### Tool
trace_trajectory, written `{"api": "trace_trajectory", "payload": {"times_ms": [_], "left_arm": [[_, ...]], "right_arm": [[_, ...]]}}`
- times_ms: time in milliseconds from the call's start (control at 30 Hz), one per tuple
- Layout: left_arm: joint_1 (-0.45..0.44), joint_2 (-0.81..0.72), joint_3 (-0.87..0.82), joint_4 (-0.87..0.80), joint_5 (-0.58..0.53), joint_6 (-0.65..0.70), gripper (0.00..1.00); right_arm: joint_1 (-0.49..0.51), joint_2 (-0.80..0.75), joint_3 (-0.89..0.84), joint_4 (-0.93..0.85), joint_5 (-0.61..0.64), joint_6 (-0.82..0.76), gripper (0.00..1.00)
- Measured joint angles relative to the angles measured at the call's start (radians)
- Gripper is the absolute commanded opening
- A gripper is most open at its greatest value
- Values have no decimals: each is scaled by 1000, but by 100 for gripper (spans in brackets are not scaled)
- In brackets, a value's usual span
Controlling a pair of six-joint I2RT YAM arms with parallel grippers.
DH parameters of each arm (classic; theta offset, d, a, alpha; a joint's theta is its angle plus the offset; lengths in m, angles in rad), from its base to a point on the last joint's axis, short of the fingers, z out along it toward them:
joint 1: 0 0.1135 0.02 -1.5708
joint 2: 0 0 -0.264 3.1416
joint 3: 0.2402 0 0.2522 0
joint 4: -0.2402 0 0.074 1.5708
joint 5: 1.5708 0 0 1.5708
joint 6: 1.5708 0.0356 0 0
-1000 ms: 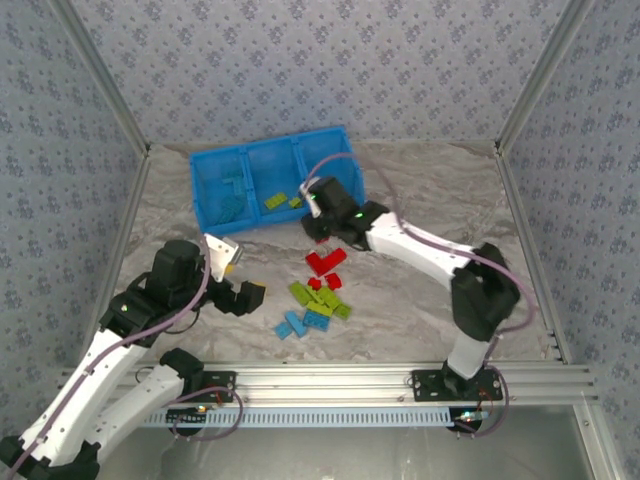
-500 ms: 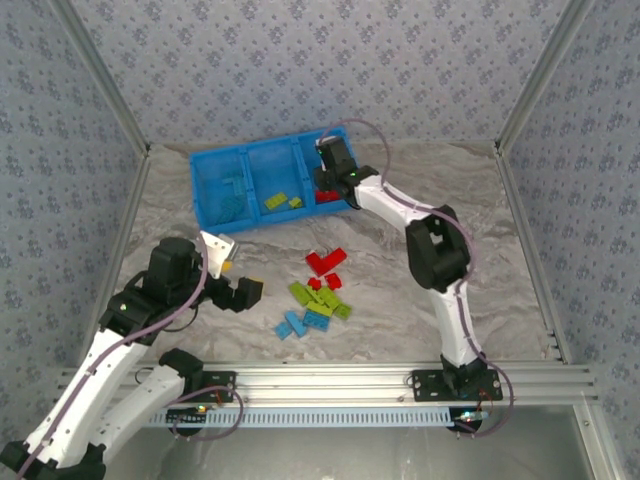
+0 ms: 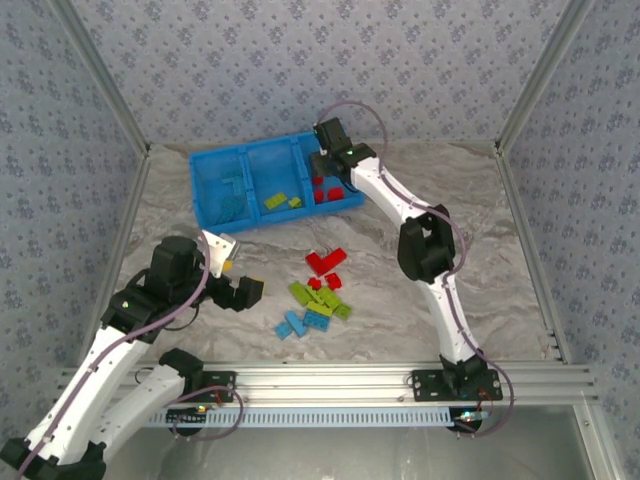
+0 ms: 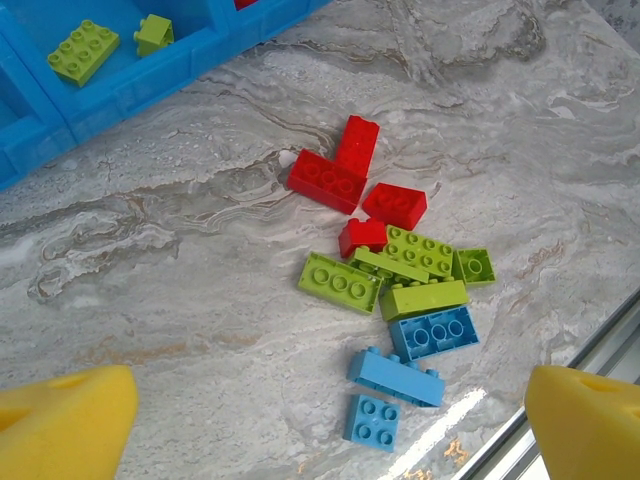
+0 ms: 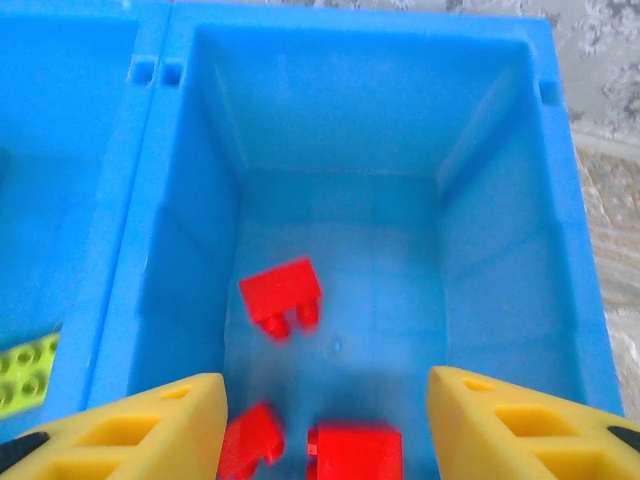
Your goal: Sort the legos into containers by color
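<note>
Right end effector (image 5: 325,385) half open, empty, over tray (image 3: 196,185) right compartment; three red bricks (image 5: 280,293) lie inside it. Left end effector (image 4: 330,425) wide, empty, hovering on near side of tray left of loose pile (image 4: 420,255). Middle compartment: two green bricks (image 4: 82,50). Left compartment: blue bricks (image 3: 232,190), count unclear, blue on blue. Judged under half done. About a dozen left on worktop (image 4: 150,300) in front of tray: four red, roughly five green, three blue. Greens overlap, so count unsure. Tray mostly cut off at left wrist view's top edge.
</note>
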Motion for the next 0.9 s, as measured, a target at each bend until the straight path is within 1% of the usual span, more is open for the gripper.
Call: {"api": "trace_trajectory", "payload": {"times_ms": [67, 200, 333, 400, 533, 667, 700, 767, 833, 900], "left_arm": [[0, 0, 0, 0, 0, 0, 99], [0, 10, 0, 0, -4, -3, 99], [-4, 35, -1, 6, 7, -30, 99], [-29, 53, -2, 15, 6, -62, 99], [-153, 77, -53, 97, -39, -185, 98], [-267, 110, -129, 155, -125, -362, 97], [-297, 126, -147, 170, -152, -408, 95], [-379, 167, -195, 204, -212, -510, 86], [-455, 205, -232, 227, -255, -580, 79], [-528, 249, -265, 250, -291, -629, 77]], "right_arm": [[6, -93, -117, -6, -11, 0, 61], [20, -327, -373, 5, -57, -3, 72], [43, -603, -606, 24, -143, -6, 81], [71, -758, -731, 34, -180, -2, 85], [162, -1020, -958, 49, -242, 22, 92], [212, -1173, -1150, 34, -309, 80, 94], [215, -1193, -1186, 30, -318, 100, 94], [219, -1227, -1254, 21, -327, 140, 95], [221, -1249, -1297, 15, -327, 168, 95], [222, -1267, -1326, 11, -321, 190, 95]]}}
